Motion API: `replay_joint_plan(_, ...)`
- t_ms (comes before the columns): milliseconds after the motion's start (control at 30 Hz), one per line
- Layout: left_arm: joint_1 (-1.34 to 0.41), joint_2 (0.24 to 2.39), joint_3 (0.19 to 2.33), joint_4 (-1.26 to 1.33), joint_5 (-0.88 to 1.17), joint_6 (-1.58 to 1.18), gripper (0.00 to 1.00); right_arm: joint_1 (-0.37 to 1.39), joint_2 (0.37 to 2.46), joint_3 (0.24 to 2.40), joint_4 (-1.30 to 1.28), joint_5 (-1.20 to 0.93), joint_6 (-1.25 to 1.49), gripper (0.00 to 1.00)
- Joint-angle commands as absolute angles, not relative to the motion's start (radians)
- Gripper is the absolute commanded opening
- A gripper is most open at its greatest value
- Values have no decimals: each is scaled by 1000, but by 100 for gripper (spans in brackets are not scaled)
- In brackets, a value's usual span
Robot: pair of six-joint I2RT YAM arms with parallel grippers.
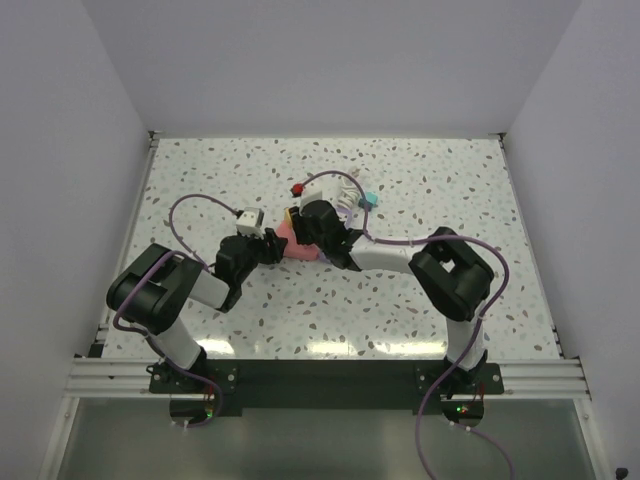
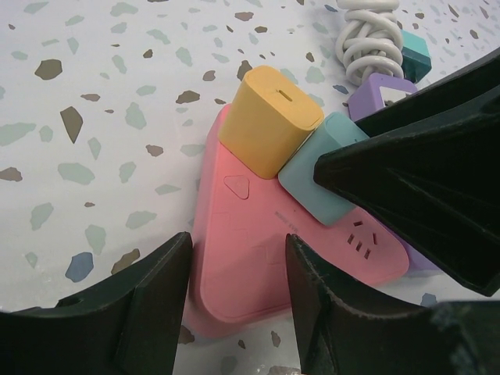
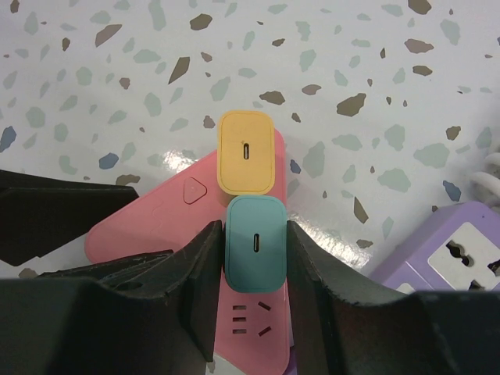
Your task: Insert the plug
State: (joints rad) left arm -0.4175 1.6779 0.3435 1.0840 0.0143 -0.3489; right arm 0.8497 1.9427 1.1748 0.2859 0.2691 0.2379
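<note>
Pink triangular power strip (image 2: 250, 234) lies mid-table (image 1: 450, 180). Yellow plug (image 2: 269, 117) is seated at its far corner. Teal plug (image 3: 255, 242) stands on the strip just beside the yellow one, pinched between the right gripper (image 3: 254, 262) fingers. Left gripper (image 2: 238, 269) fingers are parted, straddling the strip's near corner; cannot tell if they clamp it. Purple strip (image 3: 461, 258) sits just beside.

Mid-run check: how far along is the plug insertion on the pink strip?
Done: the yellow adapter sits plugged into the pink power strip. In hand: the right gripper clamps the teal adapter on the strip beside the yellow one, while the left gripper braces the strip's corner. Left: I can't tell whether the teal one is fully seated; press home, then release.
</note>
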Motion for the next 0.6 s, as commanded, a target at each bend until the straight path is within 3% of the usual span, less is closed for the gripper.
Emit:
replay_joint_plan(0, -417, 1684, 370, 1132, 44, -347, 55, 905, 2016, 1121, 158, 227, 253, 0)
replay_joint_plan(567, -416, 1677, 373, 1129, 54, -341, 54, 945, 2089, 1063, 176, 203, 299, 0)
